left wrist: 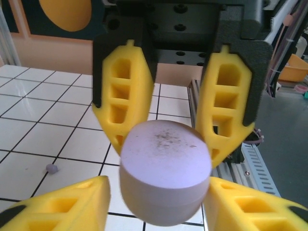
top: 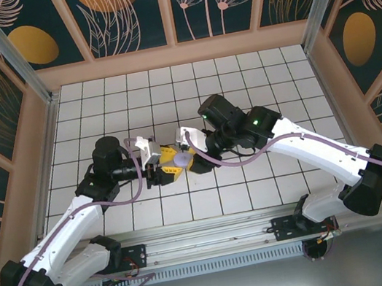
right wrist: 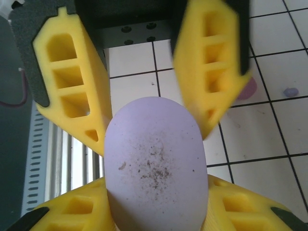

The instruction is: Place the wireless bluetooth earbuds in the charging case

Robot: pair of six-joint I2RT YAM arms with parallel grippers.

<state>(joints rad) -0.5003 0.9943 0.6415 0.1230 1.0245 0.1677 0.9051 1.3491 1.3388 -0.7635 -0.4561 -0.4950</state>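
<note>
In the top view, the left gripper and the right gripper meet nose to nose over the tiled table, near its middle and a little towards the near edge. The lilac charging case is between them and, as far as I can judge, it is lifted off the tiles.

In the left wrist view, the left gripper's own fingers are still closing around the case, with a gap left at one of its sides. The right gripper's fingers clamp its far part from the opposite side. A seam goes around the case, and the lid looks closed. An earbud lies alone on a tile at the left, well apart from the case.

In the right wrist view, the right gripper's fingers hold the case at its sides. A small earbud lies on a tile at the right.

I judge that the step in hand is opening the lid. To do it well, one gripper should hold the base firmly. The other should take only the lid, above the seam, and turn it up slowly around the hinge. Squeezing both halves together would block the lid, and the smooth shell can slip out.
</note>
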